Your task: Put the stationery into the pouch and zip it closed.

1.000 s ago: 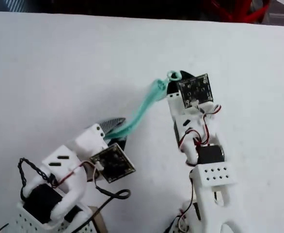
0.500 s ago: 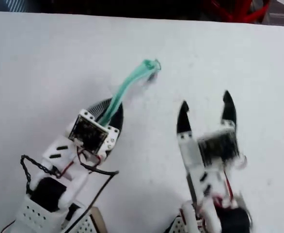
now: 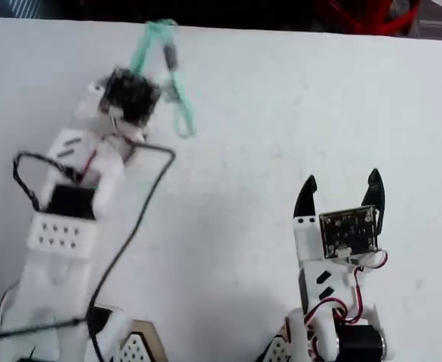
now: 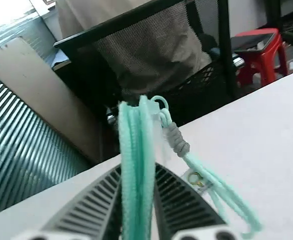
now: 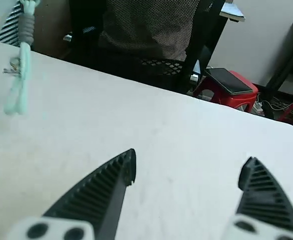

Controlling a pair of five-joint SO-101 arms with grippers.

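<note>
Left claw [image 4: 137,172]: shut tight on the one pouch [image 4: 134,145], at the table's [image 3: 281,90] far edge.
Right claw [image 3: 342,179]: spread wide, holding nothing, well apart from left claw.
Cord [image 3: 180,105]: one, dangling beside left claw.

We see a flat white tabletop [image 3: 244,151]. Beyond its far edge stands a black mesh-backed office chair [image 5: 151,30], with a red plastic stool [image 5: 226,87] at the far right and a pale plain wall [image 5: 266,30] behind.
</note>
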